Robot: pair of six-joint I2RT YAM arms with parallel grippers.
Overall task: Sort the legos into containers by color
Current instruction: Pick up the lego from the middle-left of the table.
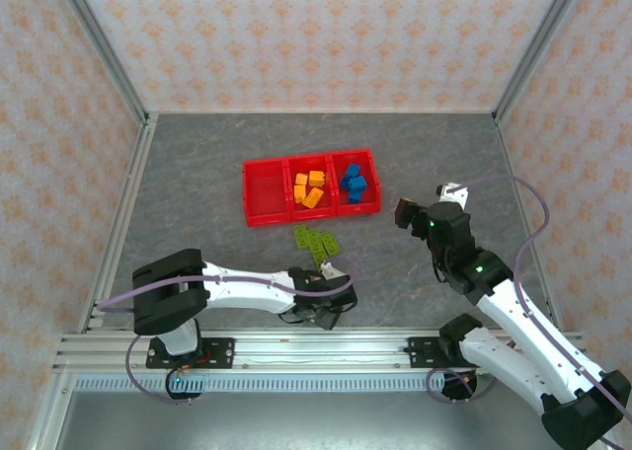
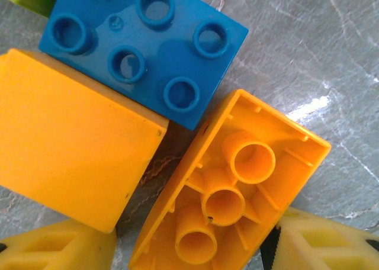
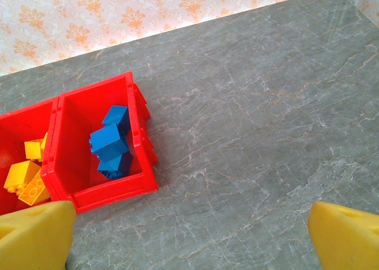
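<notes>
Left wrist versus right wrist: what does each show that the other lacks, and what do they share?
Left wrist: a studs-up blue brick, an upturned orange-yellow brick between the fingers of the left gripper, a smooth-sided orange-yellow brick beside it. Right wrist: the red tray, blue bricks in its end bin, orange-yellow bricks next door, patterned wall. Both: grey tabletop, yellow fingertips.

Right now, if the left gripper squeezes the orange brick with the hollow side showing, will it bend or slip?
Probably stiff: the orange brick shows ribs and tubes inside. Hollow, so likely light. Its smooth walls sit askew to the fingers, so it may twist or slip.
</notes>
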